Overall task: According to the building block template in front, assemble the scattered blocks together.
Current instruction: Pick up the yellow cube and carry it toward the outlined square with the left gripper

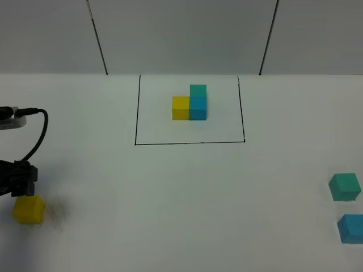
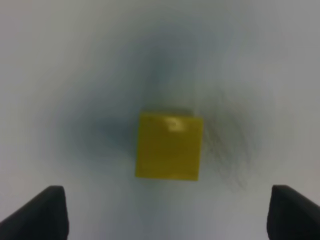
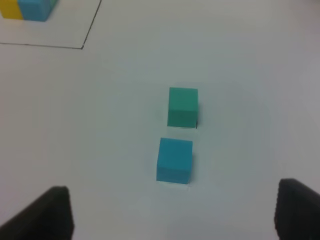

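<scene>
The building block template (image 1: 190, 103) is a yellow, blue and teal-green trio inside a black-line rectangle at the back middle. A corner of it shows in the right wrist view (image 3: 27, 9). The loose yellow cube (image 1: 28, 209) lies at the front left. My left gripper (image 1: 20, 180) hovers just behind it. In the left wrist view this gripper (image 2: 170, 215) is open, with the yellow cube (image 2: 169, 146) ahead of its spread fingertips (image 2: 47, 212). The loose teal-green cube (image 1: 344, 187) and blue cube (image 1: 351, 228) lie at the right edge. My right gripper (image 3: 172, 215) is open above and short of the blue cube (image 3: 174, 160) and the teal-green cube (image 3: 183, 106).
A black cable (image 1: 35, 136) loops from the left arm over the table's left side. The black-line rectangle (image 1: 190, 143) borders the template. Faint grey scuff marks (image 1: 54, 212) lie beside the yellow cube. The right arm is out of the exterior view.
</scene>
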`<state>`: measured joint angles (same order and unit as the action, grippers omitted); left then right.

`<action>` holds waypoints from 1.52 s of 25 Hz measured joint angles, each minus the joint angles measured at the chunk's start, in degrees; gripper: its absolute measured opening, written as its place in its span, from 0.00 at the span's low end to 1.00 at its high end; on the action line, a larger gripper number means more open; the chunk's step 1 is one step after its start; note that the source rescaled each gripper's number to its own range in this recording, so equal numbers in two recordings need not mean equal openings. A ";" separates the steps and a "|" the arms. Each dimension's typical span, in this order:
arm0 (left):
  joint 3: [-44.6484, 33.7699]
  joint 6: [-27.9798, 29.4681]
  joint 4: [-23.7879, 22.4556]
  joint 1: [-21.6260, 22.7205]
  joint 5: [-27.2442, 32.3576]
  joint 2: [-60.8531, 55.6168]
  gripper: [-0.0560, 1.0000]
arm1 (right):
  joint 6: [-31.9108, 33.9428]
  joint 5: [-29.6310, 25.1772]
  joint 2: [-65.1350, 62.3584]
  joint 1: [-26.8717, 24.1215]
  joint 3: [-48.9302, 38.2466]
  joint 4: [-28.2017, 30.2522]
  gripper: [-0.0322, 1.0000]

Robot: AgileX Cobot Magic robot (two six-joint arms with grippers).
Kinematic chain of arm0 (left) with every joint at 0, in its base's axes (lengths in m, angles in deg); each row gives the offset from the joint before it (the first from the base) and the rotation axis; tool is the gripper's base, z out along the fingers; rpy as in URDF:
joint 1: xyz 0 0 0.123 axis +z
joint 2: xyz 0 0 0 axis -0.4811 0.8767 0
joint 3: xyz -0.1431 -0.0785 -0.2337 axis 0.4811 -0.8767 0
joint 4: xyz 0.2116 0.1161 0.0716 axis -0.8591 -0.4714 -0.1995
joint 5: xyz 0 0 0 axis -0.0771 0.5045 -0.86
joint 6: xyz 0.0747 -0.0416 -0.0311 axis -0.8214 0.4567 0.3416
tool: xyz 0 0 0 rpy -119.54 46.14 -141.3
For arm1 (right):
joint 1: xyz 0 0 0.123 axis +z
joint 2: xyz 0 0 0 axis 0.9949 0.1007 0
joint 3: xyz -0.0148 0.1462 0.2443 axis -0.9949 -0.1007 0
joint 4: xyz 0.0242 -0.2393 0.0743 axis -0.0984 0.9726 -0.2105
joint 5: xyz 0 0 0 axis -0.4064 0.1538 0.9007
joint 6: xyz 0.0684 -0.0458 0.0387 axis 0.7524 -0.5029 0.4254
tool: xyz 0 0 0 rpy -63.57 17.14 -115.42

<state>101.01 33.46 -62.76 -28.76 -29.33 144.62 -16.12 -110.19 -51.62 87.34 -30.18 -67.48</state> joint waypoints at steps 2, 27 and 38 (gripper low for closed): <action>0.07 -0.07 0.12 0.00 -0.76 2.38 0.87 | 0.00 0.00 0.00 0.00 0.00 0.00 0.68; 0.11 -0.07 0.64 0.00 -9.70 17.78 0.72 | 0.05 0.00 0.00 0.00 0.00 0.00 0.68; 0.11 -0.07 0.69 0.00 -11.20 17.78 0.05 | 0.05 0.00 0.00 0.00 0.00 0.00 0.68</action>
<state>101.12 33.39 -62.07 -28.76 -40.54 162.40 -16.06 -110.19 -51.62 87.34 -30.18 -67.48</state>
